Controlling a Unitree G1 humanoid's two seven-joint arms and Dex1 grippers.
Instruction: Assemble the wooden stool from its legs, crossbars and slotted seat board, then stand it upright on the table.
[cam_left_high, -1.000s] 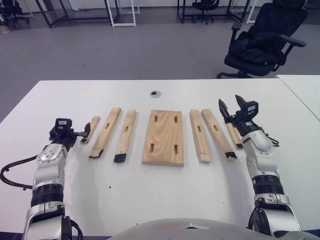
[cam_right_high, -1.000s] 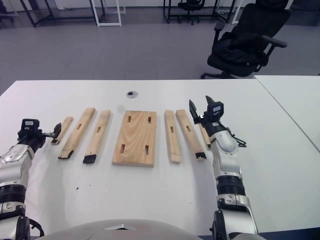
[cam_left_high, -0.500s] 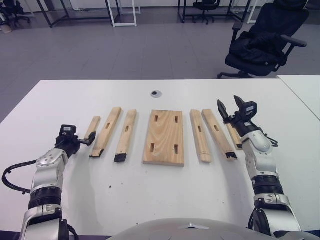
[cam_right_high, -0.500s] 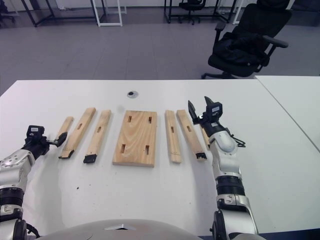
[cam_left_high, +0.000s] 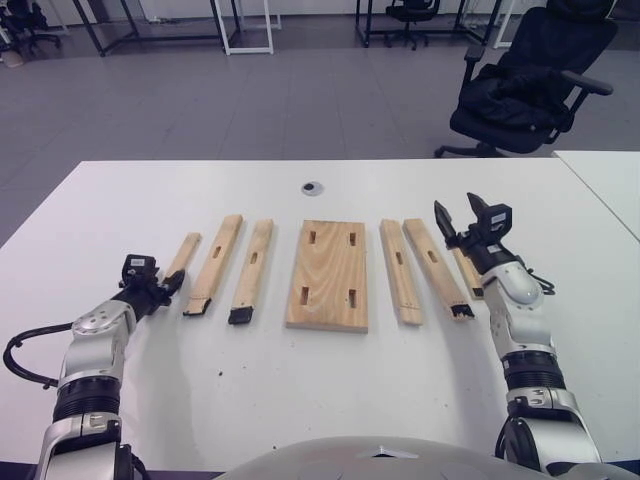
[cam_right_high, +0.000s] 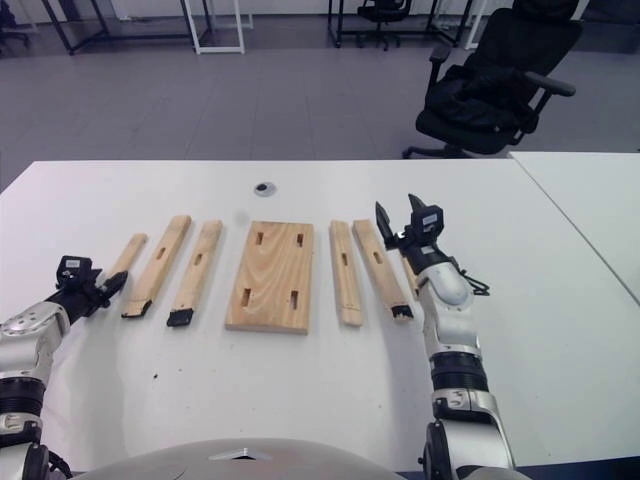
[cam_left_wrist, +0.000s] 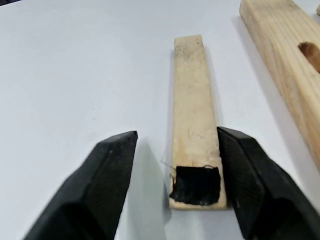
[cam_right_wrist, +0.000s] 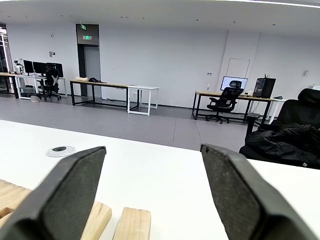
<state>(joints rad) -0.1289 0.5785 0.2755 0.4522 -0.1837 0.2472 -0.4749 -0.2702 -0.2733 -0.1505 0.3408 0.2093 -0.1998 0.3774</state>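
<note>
A broad bare strip of the white bench (cam_left_high: 300, 390) runs along the near side of the flat rectangular wooden seat board with four slots (cam_left_high: 328, 273). Far left of the seat board, the left gripper (cam_left_high: 168, 284) has drawn back and lower since a second ago. It now sits at the black-tipped near end of the short pale wooden crossbar (cam_left_wrist: 194, 115), jaws spread wide to either side of that end, not closed on it. Between that crossbar and the seat board lie two long wooden legs (cam_left_high: 218, 262) with black near ends. Right of the seat board lie two more slotted legs (cam_left_high: 400, 284), then a second short crossbar (cam_left_high: 468, 275), partly hidden by the right gripper (cam_left_high: 457, 206). That gripper hangs above the bench with jaws wide, barely shifted. Beyond the seat board, a round grey cable grommet (cam_left_high: 312, 187) sits in open bench short of the far edge. On the floor behind stands a black office chair (cam_left_high: 530, 80).
</note>
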